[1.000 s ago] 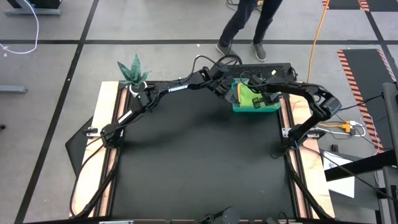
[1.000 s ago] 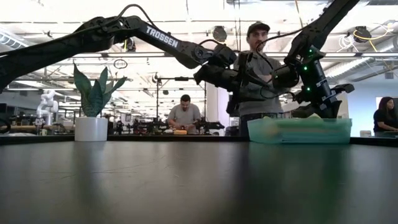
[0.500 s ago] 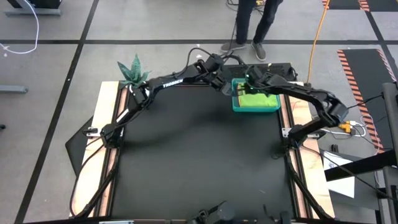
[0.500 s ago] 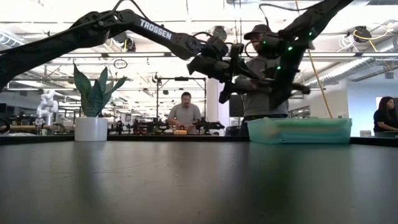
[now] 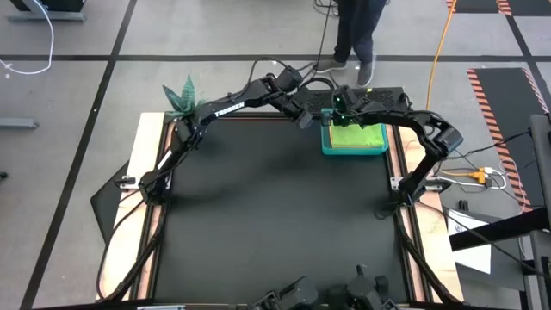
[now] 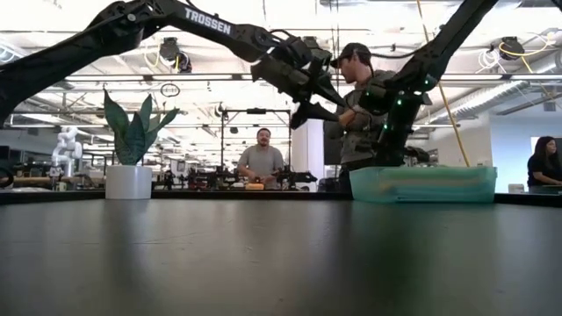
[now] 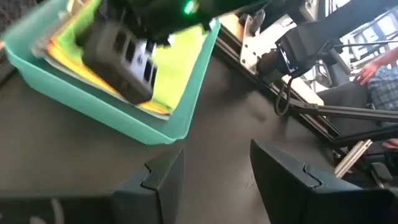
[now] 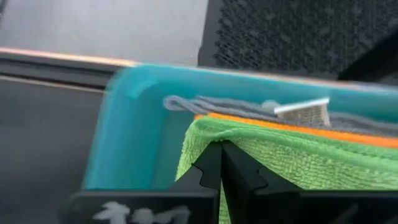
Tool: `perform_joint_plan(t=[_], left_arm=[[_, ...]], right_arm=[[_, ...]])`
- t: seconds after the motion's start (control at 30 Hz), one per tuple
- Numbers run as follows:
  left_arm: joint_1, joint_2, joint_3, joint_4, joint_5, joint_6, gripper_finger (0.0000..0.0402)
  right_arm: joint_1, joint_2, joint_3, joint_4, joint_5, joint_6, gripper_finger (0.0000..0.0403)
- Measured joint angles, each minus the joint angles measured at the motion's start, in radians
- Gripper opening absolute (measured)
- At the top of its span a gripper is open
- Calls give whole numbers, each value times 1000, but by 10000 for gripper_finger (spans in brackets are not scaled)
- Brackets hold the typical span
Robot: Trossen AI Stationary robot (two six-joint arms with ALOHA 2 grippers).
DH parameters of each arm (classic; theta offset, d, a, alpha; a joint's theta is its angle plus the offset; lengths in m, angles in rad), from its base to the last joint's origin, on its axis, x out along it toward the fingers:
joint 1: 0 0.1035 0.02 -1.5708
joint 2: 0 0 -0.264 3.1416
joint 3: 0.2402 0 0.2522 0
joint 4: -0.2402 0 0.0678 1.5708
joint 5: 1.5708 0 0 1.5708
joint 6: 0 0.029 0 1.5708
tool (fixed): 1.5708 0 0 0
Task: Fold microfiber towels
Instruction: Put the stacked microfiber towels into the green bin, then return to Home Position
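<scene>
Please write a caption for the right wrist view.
Shut right gripper above the green towel stacked in the teal tray.

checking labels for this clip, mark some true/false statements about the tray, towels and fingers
1. The lime green microfiber towel lies on top of the stack in the rigid teal plastic tray. True.
2. The right gripper has its fingers spread wide. False: they are shut, over the green towel's edge.
3. The left gripper has open fingers with nothing between them. True.
4. The tray sits at the table's middle. False: it is at the far right corner.
5. A potted green plant stands at the far left corner. True.
</scene>
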Motion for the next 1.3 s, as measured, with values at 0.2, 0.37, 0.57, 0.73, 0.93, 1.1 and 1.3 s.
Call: perform_joint_plan(t=[0.2, 0.37, 0.57, 0.73, 0.93, 1.1, 1.3], left_arm=[[12, -22, 0, -30, -8, 25, 182], [12, -25, 0, -28, -13, 26, 182], [8, -25, 0, -35, -13, 33, 182], [8, -25, 0, -36, -13, 33, 182], [-1, -25, 0, -44, -13, 33, 182], [-8, -25, 0, -45, -13, 38, 182], [-10, -84, 0, -109, -86, 93, 182]], right_arm=[[-9, -25, -1, -17, -27, -14, 0], [-6, -150, 0, -122, -69, -18, 0], [100, -220, 1, -291, -107, -30, 0], [179, -217, -52, -279, -106, 8, 0], [186, -217, -169, -158, -130, 35, 0], [181, -268, -195, -98, -159, 18, 0], [193, -467, -174, -83, -180, -55, 0]])
